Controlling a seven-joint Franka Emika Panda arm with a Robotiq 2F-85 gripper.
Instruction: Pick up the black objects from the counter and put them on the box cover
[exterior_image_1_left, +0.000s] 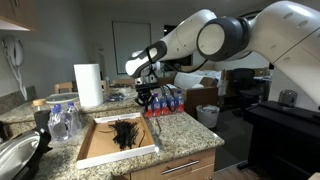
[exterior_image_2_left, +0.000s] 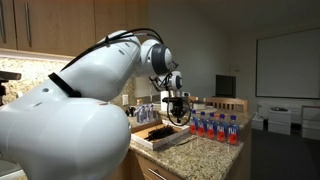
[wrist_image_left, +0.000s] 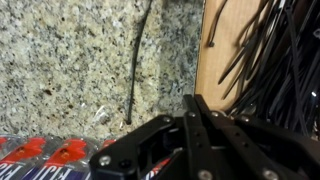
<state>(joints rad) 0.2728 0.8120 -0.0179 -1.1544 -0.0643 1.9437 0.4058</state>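
A brown cardboard box cover (exterior_image_1_left: 100, 150) lies on the granite counter and holds a pile of thin black ties (exterior_image_1_left: 125, 133). Both also show in an exterior view, the cover (exterior_image_2_left: 163, 140) with the ties (exterior_image_2_left: 156, 132) on it. In the wrist view one long black tie (wrist_image_left: 138, 60) lies on the bare counter just left of the cover's edge (wrist_image_left: 210, 60), with the pile (wrist_image_left: 270, 50) on the cover. My gripper (wrist_image_left: 195, 100) hangs above the counter beside the cover, fingers pressed together, and I see nothing between them. It shows in both exterior views (exterior_image_1_left: 148, 100) (exterior_image_2_left: 178, 118).
A pack of red-and-blue labelled bottles (exterior_image_1_left: 166, 100) (exterior_image_2_left: 215, 127) stands just past the gripper. A paper towel roll (exterior_image_1_left: 89, 85), clear plastic bottles (exterior_image_1_left: 62, 120) and a metal pan (exterior_image_1_left: 15, 155) sit around the cover. The counter edge (exterior_image_1_left: 190, 150) is close by.
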